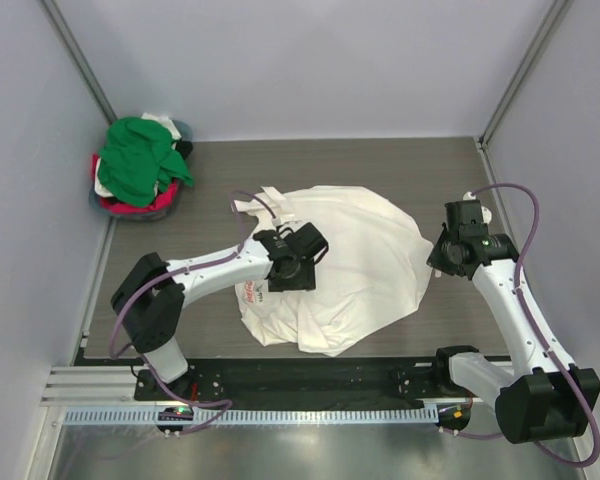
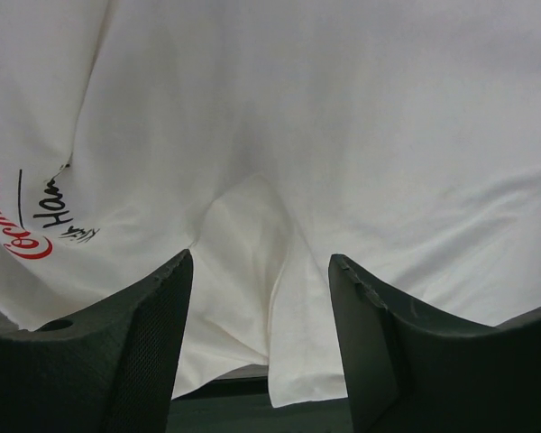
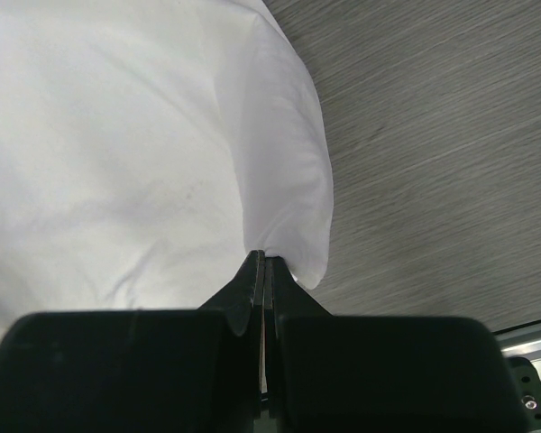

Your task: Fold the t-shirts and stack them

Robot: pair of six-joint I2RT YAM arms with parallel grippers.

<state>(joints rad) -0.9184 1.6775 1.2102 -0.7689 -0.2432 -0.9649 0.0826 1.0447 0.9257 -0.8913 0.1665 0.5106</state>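
From above, you can see the cream shirt (image 1: 360,255) lying bunched and not yet flat in the middle of the worktop (image 1: 380,160). The pile of shirts (image 1: 130,185), with a green shirt (image 1: 140,160) on top, waits in the far left corner. Your left pincer (image 1: 292,262) hangs over the left part of the cream shirt, and your right pincer (image 1: 442,262) is at its right edge. I think you are at the spreading step for this first shirt, with no fold made yet. In the left wrist view, the left pincer (image 2: 261,262) is wide apart with nothing in it, and the cream shirt (image 2: 343,135) fills the view below it. At the left you can read part of red curly letters (image 2: 18,233) that look like the Coca-Cola name, and black letters (image 2: 54,203) that start "Ham"; the rest is hidden in a crease. In the right wrist view, the right pincer (image 3: 263,257) is squeezed tight on a thin bit of the cream shirt's (image 3: 117,135) edge, with bare worktop (image 3: 433,135) beside it. Next, you likely need the left pincer to come down and pinch cloth, so both can pull the shirt flat.
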